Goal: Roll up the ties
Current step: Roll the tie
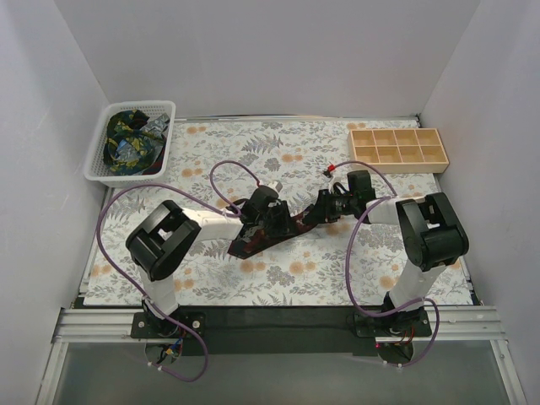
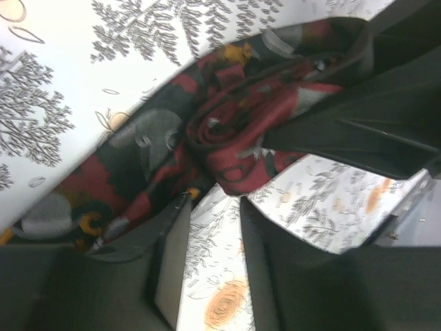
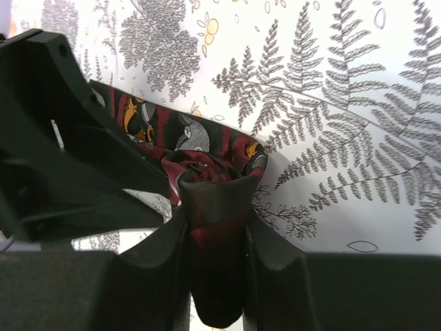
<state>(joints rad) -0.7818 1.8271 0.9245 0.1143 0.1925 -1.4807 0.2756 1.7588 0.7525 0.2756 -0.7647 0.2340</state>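
Observation:
One maroon tie (image 1: 251, 243) with grey and orange prints lies mid-table, part of it rolled into a coil (image 2: 224, 134). My right gripper (image 3: 217, 231) is shut on that coil (image 3: 219, 207), which fills the space between its fingers. Just short of the coil, my left gripper (image 2: 215, 210) stands narrowly open; only tablecloth shows between its fingers. In the top view the two grippers, left (image 1: 268, 221) and right (image 1: 314, 215), meet over the tie. The tie's loose length (image 2: 131, 172) runs away to the left. Other ties (image 1: 126, 139) lie heaped in a basket.
The white mesh basket (image 1: 162, 111) stands at the back left corner. A wooden compartment tray (image 1: 396, 145) sits at the back right. A fern-print cloth (image 1: 295, 278) covers the table. White walls close in on three sides.

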